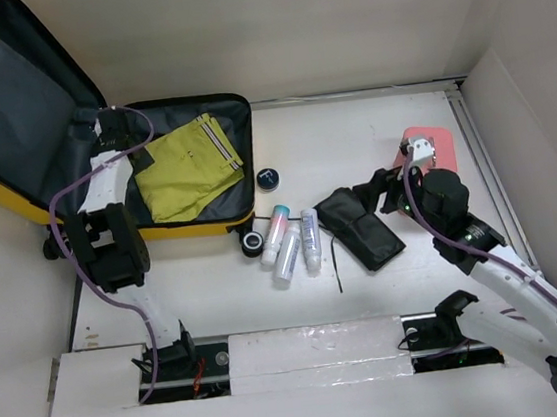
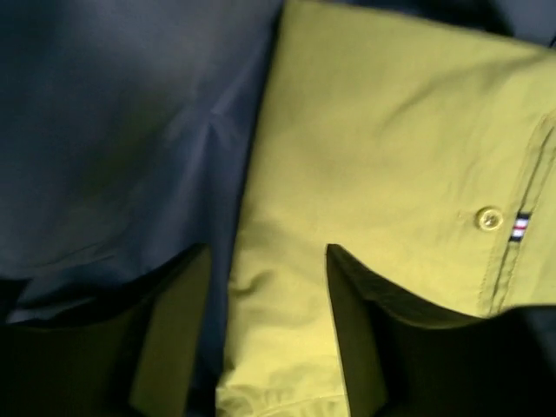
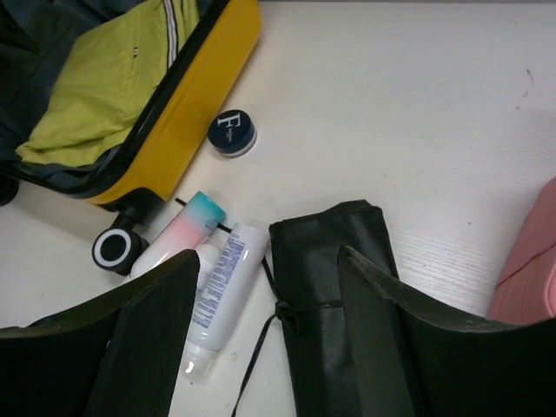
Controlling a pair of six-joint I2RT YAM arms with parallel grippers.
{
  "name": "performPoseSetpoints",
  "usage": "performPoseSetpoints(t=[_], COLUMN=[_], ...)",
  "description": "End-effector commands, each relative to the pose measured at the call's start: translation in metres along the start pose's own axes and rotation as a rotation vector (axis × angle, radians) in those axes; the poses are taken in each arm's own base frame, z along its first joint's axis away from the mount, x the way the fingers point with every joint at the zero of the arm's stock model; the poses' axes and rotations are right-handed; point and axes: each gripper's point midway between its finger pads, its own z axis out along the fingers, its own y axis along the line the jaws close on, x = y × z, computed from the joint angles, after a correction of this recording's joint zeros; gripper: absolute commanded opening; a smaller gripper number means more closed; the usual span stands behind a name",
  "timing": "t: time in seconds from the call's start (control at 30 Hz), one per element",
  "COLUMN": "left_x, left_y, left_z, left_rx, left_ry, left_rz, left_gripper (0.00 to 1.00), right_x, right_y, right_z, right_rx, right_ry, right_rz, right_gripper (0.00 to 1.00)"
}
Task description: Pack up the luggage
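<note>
The yellow suitcase lies open at the far left, its lid propped up and its grey lining showing. A folded yellow-green garment lies in its base. My left gripper is inside the suitcase, open and empty, with its fingers straddling the garment's left edge. My right gripper is open and empty, hovering over the far end of a flat black pouch. In the right wrist view the gripper is above the pouch and a white tube.
Three tubes lie side by side on the table by a suitcase wheel. A small round dark jar sits next to the suitcase's right wall. A pink case stands at the right, behind my right arm. Walls enclose the table.
</note>
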Motion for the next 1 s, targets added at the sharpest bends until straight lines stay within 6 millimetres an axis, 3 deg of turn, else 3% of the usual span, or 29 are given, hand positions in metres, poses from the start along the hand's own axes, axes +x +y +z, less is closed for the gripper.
performPoseSetpoints(t=[0.0,0.07,0.13,0.17,0.2,0.23,0.27,0.3,0.33,0.37,0.4,0.43,0.47,0.5,0.53,0.57,0.6,0.67,0.8,0.9,0.97], left_x=[-0.078,-0.095,-0.103,-0.101,-0.093,-0.086,-0.075,-0.063,-0.026,-0.015,0.006,0.033,0.069,0.081,0.095,0.124,0.132,0.155,0.182,0.195,0.194], left_y=[0.008,0.007,-0.009,-0.025,-0.038,-0.074,-0.095,-0.117,-0.157,-0.176,-0.194,-0.202,-0.225,-0.234,-0.237,-0.236,-0.236,-0.223,-0.199,-0.181,-0.171], left_z=[-0.077,-0.102,-0.138,-0.151,-0.158,-0.187,-0.200,-0.214,-0.237,-0.253,-0.266,-0.268,-0.290,-0.303,-0.308,-0.312,-0.319,-0.326,-0.339,-0.334,-0.342], left_rx=[0.019,0.054,0.154,0.221,0.260,0.372,0.427,0.493,0.603,0.662,0.723,0.740,0.834,0.889,0.914,0.949,0.986,1.045,1.146,1.146,1.173], left_ry=[-0.282,-0.372,-0.458,-0.464,-0.462,-0.490,-0.491,-0.485,-0.452,-0.470,-0.456,-0.434,-0.399,-0.405,-0.393,-0.365,-0.354,-0.332,-0.300,-0.281,-0.293], left_rz=[-0.157,-0.231,-0.235,-0.229,-0.211,-0.183,-0.157,-0.155,-0.087,-0.087,-0.055,-0.037,0.010,0.017,0.012,0.047,0.030,0.042,0.047,0.049,0.039], left_gripper=[0.53,0.55,0.56,0.56,0.56,0.55,0.55,0.55,0.55,0.54,0.54,0.54,0.54,0.54,0.54,0.54,0.52,0.52,0.52,0.52,0.52], right_x=[-0.013,-0.012,-0.025,-0.023,-0.036,-0.039,-0.038,-0.046,-0.054,-0.048,-0.047,-0.053,-0.052,-0.045,-0.044,-0.045,-0.039,-0.050,-0.060,-0.049,-0.039], right_y=[-0.007,-0.018,-0.027,-0.034,-0.045,-0.054,-0.060,-0.073,-0.078,-0.093,-0.094,-0.109,-0.119,-0.131,-0.148,-0.156,-0.165,-0.180,-0.202,-0.219,-0.227], right_z=[0.003,0.002,-0.002,-0.003,-0.008,-0.010,-0.009,-0.012,-0.013,-0.011,-0.007,-0.009,-0.008,-0.002,-0.004,-0.004,-0.002,-0.008,-0.020,-0.022,-0.017], right_rx=[0.052,0.118,0.185,0.228,0.304,0.355,0.393,0.460,0.488,0.554,0.559,0.615,0.648,0.686,0.724,0.742,0.769,0.814,0.886,0.928,0.924], right_ry=[-0.058,-0.059,-0.083,-0.068,-0.106,-0.113,-0.101,-0.123,-0.130,-0.093,-0.078,-0.083,-0.068,-0.038,-0.022,-0.010,0.012,-0.015,-0.022,0.023,0.068], right_rz=[0.002,0.011,0.032,0.029,0.047,0.061,0.056,0.060,0.062,0.056,0.052,0.059,0.061,0.062,0.076,0.083,0.086,0.103,0.099,0.098,0.102], right_gripper=[0.71,0.67,0.55,0.50,0.43,0.37,0.36,0.36,0.39,0.45,0.48,0.50,0.52,0.52,0.52,0.52,0.52,0.52,0.53,0.54,0.54])
